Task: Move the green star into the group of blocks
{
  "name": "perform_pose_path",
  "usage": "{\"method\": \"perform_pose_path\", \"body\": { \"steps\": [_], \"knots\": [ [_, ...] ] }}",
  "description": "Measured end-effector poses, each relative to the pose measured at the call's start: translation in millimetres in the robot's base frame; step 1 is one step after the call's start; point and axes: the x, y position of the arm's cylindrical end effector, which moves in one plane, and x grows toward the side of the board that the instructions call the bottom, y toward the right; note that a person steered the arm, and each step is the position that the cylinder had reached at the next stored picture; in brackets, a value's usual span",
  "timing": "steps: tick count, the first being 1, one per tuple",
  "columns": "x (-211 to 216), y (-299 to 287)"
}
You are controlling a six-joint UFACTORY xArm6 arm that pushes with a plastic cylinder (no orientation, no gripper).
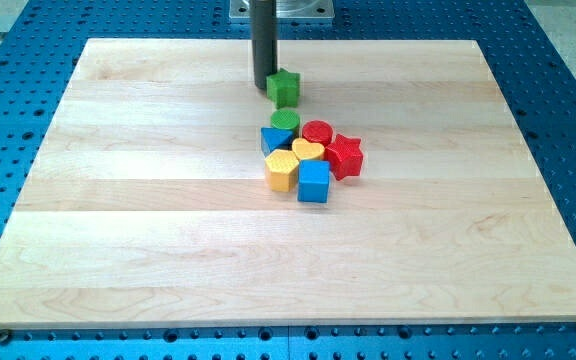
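Observation:
The green star [284, 88] lies on the wooden board near the view's top centre. My tip [264, 84] touches or nearly touches its left side. The group sits just below, apart from the star: a green round block [285, 122], a blue triangle [274, 138], a red round block [317, 132], a red star [345, 155], a yellow heart [307, 151], a yellow hexagon [282, 170] and a blue cube [314, 182]. A small gap separates the green star from the green round block.
The wooden board [118, 220] lies on a blue perforated table [568, 120]. The arm's grey mount [280, 9] shows at the view's top edge, above the rod.

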Motion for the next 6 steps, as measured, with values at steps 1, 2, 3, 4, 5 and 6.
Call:
{"method": "perform_pose_path", "body": {
  "steps": [1, 2, 3, 4, 5, 6],
  "knots": [
    [5, 52],
    [4, -3],
    [14, -21],
    [38, 50],
    [47, 130],
    [88, 147]
  ]
}}
